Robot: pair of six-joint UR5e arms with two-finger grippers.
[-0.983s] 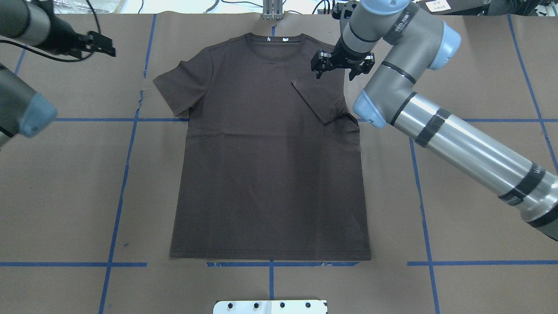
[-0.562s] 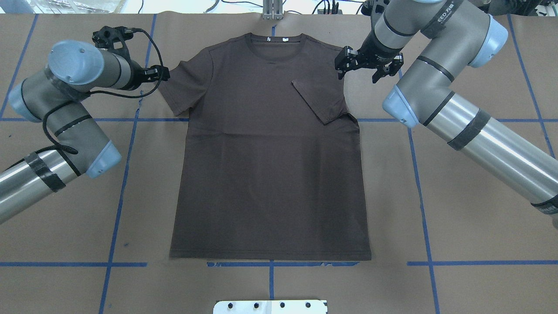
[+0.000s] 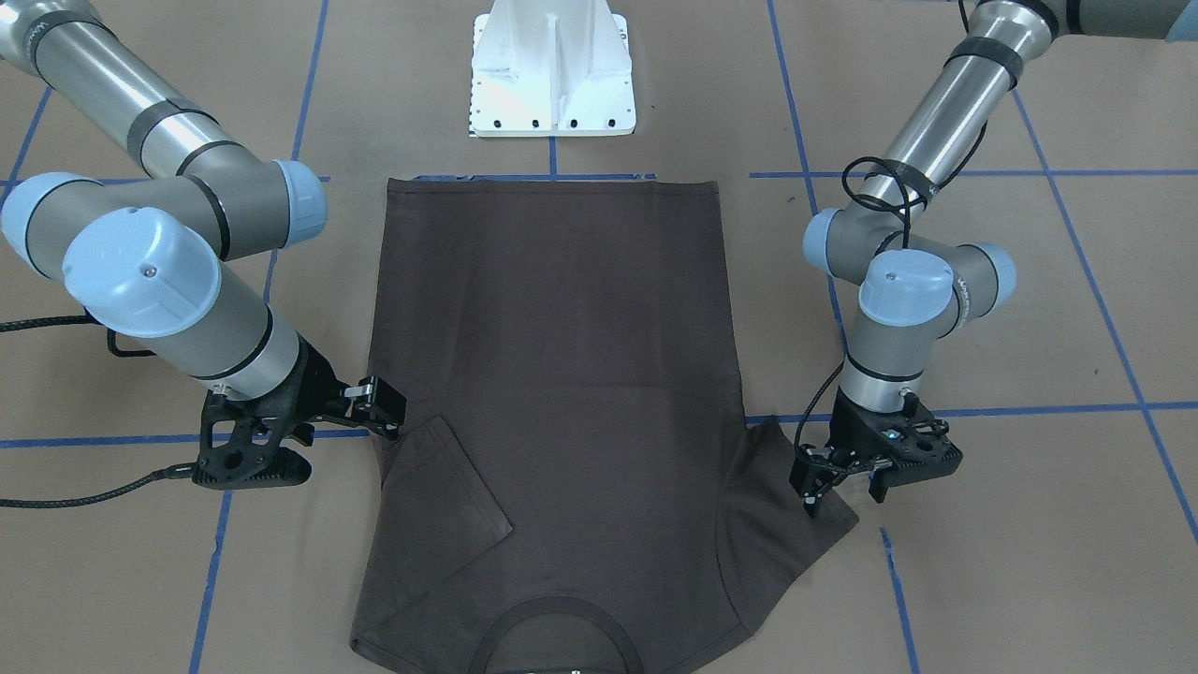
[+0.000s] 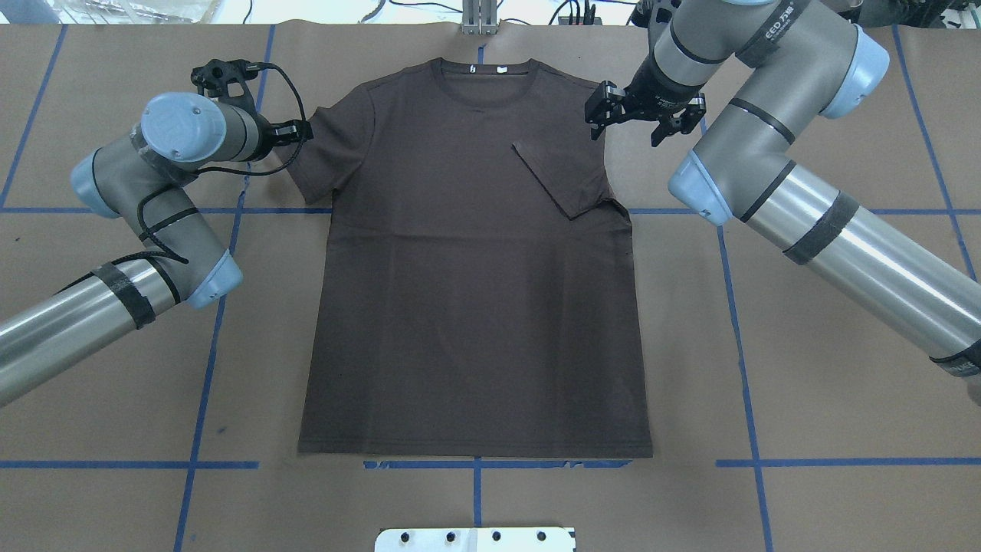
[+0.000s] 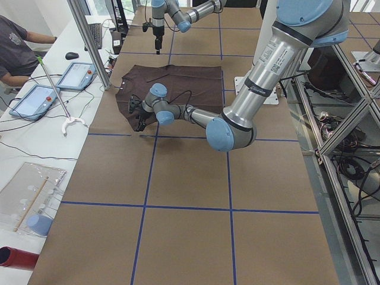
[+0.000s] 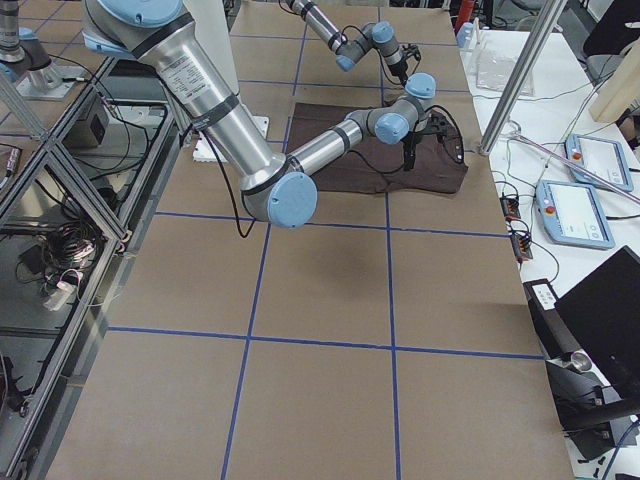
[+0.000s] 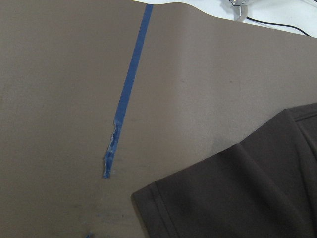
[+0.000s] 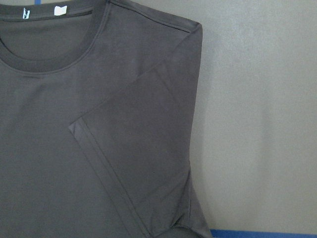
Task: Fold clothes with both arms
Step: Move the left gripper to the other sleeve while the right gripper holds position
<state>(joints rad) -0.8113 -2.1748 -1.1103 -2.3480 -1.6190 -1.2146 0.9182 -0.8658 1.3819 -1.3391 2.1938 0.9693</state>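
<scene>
Overhead exterior view, working outward from the robot's side. Saw the shirt (image 4: 475, 307) spread flat on the table (image 4: 805, 383), front up, hem (image 4: 475, 447) nearest the base and collar (image 4: 437, 77) farthest, long axis running straight away from the robot. Noticed the right sleeve (image 4: 559, 176) already folded in over the chest, and the left sleeve (image 4: 322, 157) flat and sticking outward.

Found the left gripper (image 4: 299, 132) right at that sleeve's outer edge, with the sleeve lying inward of it, toward the shirt's middle. Reckoned the left arm clearly nearer to that sleeve, with the next move probably hinging on pinching that edge and carrying it inward.

Checked the front-facing view too: fingers (image 3: 810, 496) spread apart, one tip over the sleeve's edge, nothing pinched. Couldn't tell about actual contact with the cloth. Got only the sleeve corner and bare table from the left wrist view, no fingers at all.

Spotted the right gripper (image 4: 625, 130) a bit farther out, at the shirt's right shoulder edge, beside the folded sleeve. Fingers spread there as well, gripping nothing. Couldn't make out any contact with the cloth there either.
</scene>
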